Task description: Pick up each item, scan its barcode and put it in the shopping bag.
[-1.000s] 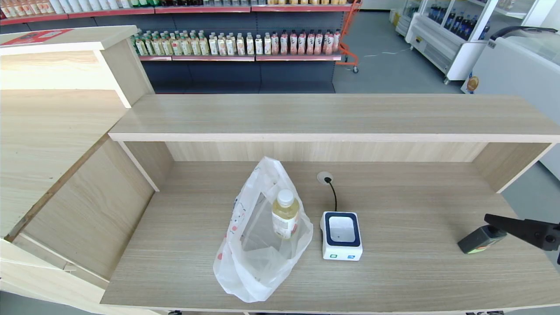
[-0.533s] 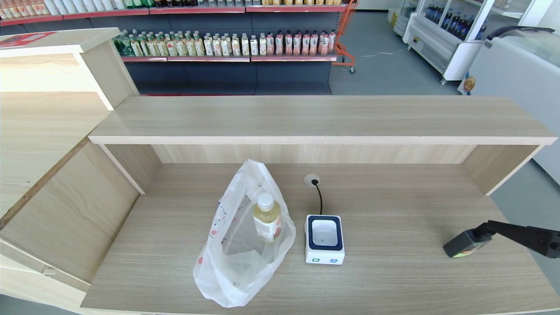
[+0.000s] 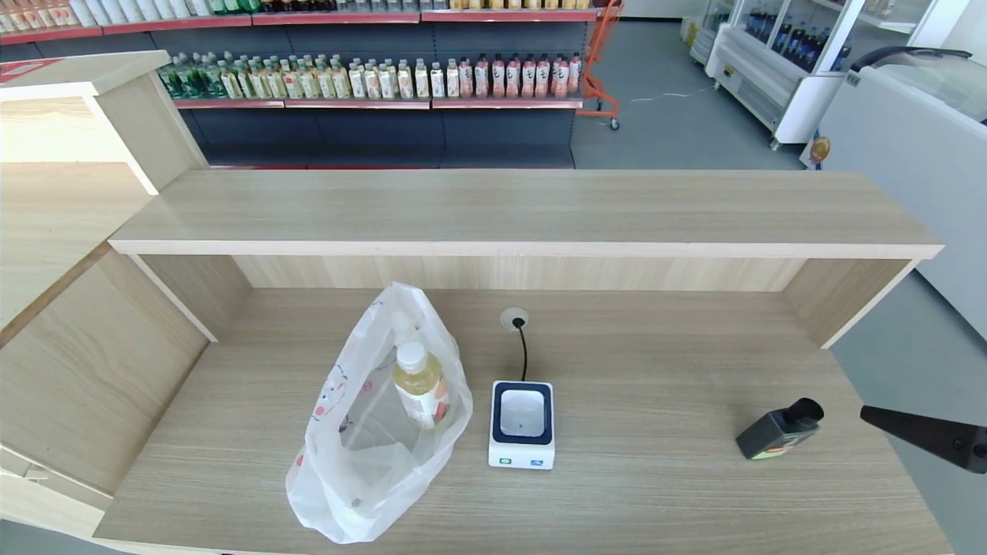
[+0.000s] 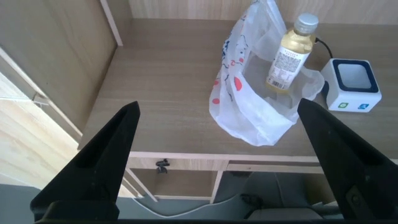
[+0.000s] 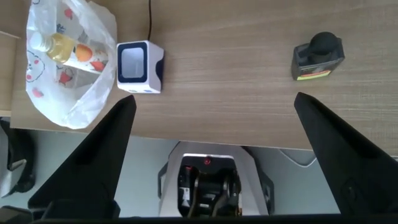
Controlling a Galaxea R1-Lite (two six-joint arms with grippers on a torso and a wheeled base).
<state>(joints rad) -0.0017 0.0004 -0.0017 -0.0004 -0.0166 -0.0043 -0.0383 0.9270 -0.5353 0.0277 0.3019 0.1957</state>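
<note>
A white plastic shopping bag (image 3: 362, 455) stands open on the wooden counter (image 3: 655, 493), with a yellow drink bottle (image 3: 419, 391) upright inside it. Just right of the bag sits the white and blue barcode scanner (image 3: 523, 424). A dark bottle (image 3: 777, 433) with a black cap stands upright near the counter's right end. One of my right gripper's fingers (image 3: 921, 437) hangs to its right, apart from it. My right gripper (image 5: 214, 101) is open and holds nothing, high above the counter's front edge. My left gripper (image 4: 217, 109) is open too, hanging over the front edge near the bag (image 4: 249, 93).
A raised wooden ledge (image 3: 524, 208) runs along the back of the counter, and wooden side walls (image 3: 92, 370) close it in on the left and right. The scanner's black cable (image 3: 523, 347) runs back to a hole in the counter. Shop shelves and coolers stand beyond.
The head camera has swung, shifting the whole picture left. My right gripper has drawn back to the right, off the dark bottle, which stays standing where it was.
</note>
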